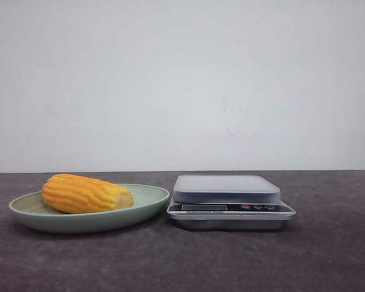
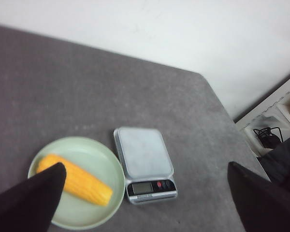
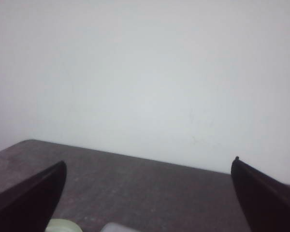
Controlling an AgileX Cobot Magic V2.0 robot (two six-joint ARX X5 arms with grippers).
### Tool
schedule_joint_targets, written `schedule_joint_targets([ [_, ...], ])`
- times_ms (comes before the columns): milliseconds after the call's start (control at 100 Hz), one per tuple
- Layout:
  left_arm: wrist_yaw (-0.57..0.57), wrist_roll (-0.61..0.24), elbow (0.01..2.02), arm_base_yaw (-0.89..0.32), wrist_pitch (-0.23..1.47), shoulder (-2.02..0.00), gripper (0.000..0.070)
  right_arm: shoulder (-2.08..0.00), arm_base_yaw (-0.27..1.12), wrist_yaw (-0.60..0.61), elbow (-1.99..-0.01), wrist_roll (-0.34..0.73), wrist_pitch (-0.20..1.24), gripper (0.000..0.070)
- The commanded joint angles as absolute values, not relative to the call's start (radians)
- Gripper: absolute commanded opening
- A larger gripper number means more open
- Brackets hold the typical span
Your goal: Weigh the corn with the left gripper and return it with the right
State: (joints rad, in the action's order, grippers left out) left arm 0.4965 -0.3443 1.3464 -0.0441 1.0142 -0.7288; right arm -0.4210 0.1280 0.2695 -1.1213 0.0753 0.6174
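- Dark grey table (image 1: pixel 328 255) runs back to a plain white wall (image 1: pixel 182 79).
- On it stands a silver kitchen scale (image 1: pixel 230 199), its platform bare.
- Just beside the scale sits a pale green plate (image 1: pixel 24 213), their edges close, though I cannot tell if they touch.
- The corn (image 1: pixel 85 193) lies on its side in that plate, paler cut end toward the scale.
- The left gripper (image 2: pixel 145 212) hangs above plate and scale, fingers spread wide, holding nothing.
- The right gripper (image 3: pixel 147 212) is likewise spread wide and holds nothing.
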Motion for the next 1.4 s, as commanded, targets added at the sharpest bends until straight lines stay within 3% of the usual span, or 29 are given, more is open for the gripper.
schedule_joint_targets([
  [0,0.498,-0.399,1.367,-0.048,1.02,-0.759,0.07,-0.423,0.128,0.273,-1.139,0.08,0.616,0.07],
  [120,0.497,-0.451,1.367,-0.067,1.034,-0.818,0.07,-0.423,0.128,0.273,-1.139,0.08,0.627,0.07],
  [430,0.476,-0.461,1.367,-0.187,1.026,-1.044,0.07,-0.423,0.128,0.273,-1.139,0.081,0.636,0.07],
  [650,0.358,-0.496,1.367,-0.284,0.977,-1.216,0.07,-0.423,0.128,0.273,-1.139,0.096,0.666,0.07],
  [1040,0.35,-0.552,1.367,-0.356,0.921,-1.517,0.07,-0.423,0.128,0.262,-1.139,0.104,0.668,0.07],
  [1350,0.218,-0.562,1.367,-0.416,0.889,-1.674,0.07,-0.423,0.128,0.262,-1.139,0.104,0.67,0.07],
  [1390,0.216,-0.562,1.367,-0.42,0.884,-1.695,0.0662,-0.423,0.128,0.262,-1.139,0.103,0.673,0.07],
])
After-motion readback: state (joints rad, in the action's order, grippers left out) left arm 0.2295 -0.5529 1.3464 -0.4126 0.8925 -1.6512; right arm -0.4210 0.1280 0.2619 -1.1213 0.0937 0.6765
